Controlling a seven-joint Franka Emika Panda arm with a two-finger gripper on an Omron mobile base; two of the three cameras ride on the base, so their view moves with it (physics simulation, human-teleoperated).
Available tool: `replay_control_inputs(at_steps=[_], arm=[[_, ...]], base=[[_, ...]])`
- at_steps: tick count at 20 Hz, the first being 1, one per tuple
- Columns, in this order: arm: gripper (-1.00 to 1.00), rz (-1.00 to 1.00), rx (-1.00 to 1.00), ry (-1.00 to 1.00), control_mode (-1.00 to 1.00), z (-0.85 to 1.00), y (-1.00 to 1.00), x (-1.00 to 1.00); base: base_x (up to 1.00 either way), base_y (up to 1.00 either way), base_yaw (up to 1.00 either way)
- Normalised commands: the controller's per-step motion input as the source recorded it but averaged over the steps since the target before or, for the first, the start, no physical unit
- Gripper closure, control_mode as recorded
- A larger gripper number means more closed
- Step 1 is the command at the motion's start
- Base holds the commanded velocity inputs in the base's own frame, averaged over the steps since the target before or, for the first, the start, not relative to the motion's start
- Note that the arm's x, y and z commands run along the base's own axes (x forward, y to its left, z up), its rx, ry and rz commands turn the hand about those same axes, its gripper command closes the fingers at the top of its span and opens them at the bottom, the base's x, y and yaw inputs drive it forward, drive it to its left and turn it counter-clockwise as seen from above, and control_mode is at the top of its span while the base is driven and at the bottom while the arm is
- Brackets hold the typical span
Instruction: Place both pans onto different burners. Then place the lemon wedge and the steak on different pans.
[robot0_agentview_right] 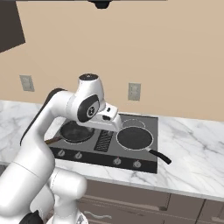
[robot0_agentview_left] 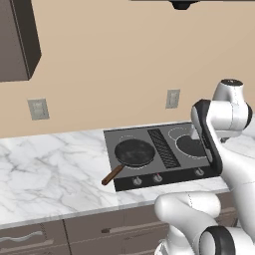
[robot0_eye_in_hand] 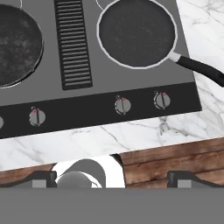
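Both pans sit on the dark cooktop, one on each side of the central grille. The pan with the brown wooden handle covers the left front burner. On the right front burner rests the dark pan with a pale rim, its handle pointing front-right. My gripper hovers above the cooktop's front, open wide with nothing between its fingertips. The lemon wedge and the steak are out of view.
A bare rear burner ring lies behind the dark pan. Knobs line the cooktop's front strip. White marble counter extends to both sides. Wall outlets sit above it.
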Motion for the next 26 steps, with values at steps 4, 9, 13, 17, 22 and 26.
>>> replay_control_inputs(at_steps=[4,9,13,17,22,26], arm=[[-1.00,0.00,0.00,0.00,1.00,0.00,0.00,0.00],[-1.00,0.00,0.00,0.00,1.00,0.00,0.00,0.00],[-1.00,0.00,0.00,0.00,1.00,0.00,0.00,0.00],[-1.00,0.00,0.00,0.00,1.00,0.00,0.00,0.00],[-1.00,0.00,0.00,0.00,1.00,0.00,0.00,0.00],[-1.00,0.00,0.00,0.00,1.00,0.00,0.00,0.00]], base=[[-0.01,-0.36,0.01],[-0.11,-0.70,0.00],[-0.16,-0.71,0.00],[-0.09,-0.52,0.00],[-0.01,-0.28,0.00],[0.01,-0.01,0.00]])
